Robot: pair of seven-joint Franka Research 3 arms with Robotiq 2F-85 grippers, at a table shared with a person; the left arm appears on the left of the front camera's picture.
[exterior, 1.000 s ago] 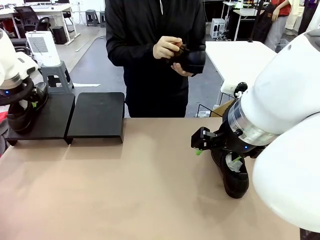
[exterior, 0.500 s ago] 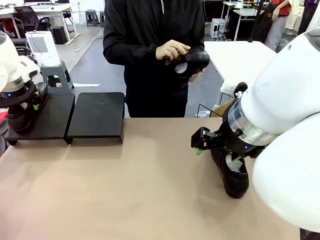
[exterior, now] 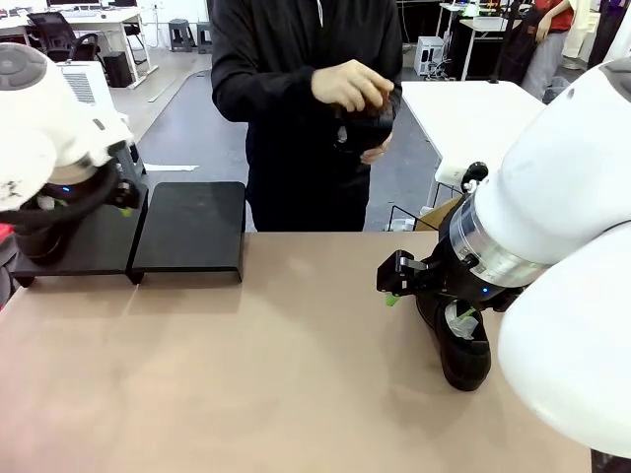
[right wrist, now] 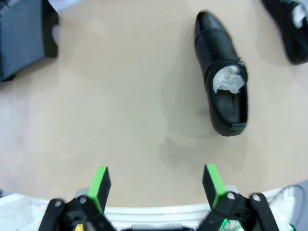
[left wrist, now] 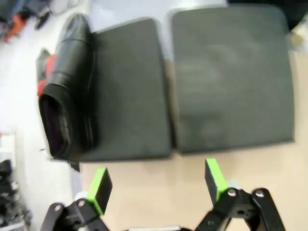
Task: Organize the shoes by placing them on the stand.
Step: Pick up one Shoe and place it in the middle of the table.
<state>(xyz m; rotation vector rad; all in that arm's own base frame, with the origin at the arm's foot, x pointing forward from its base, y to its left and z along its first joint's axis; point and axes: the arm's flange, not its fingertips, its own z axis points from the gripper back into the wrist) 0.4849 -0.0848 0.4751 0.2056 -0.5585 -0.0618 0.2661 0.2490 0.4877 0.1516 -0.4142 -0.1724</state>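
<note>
**Left pincer** [left wrist: 157, 185]: I am watching its green-padded jaws standing wide apart, gripping nothing, and hanging over the near lip of the low matte-black two-platform stand [left wrist: 231, 82]. One glossy black leather shoe [left wrist: 72, 91] is lying along the left edge of the left platform, with its toe pointing far.

**Right pincer** [right wrist: 155, 185]: its jaws are likewise standing wide with nothing between them, hovering above the tan tabletop [right wrist: 120, 106] on the right side. A second black shoe [right wrist: 224, 96], with whitish paper stuffing showing in its opening, is lying on the table near this pincer and apart from its pads. A third shoe [right wrist: 288, 24] is lying farther off (only partly in frame).

**Far side:** a person in a dark top is holding a fourth black shoe [exterior: 370, 118] at chest height, with one hand supporting it and the other working on it.
</note>
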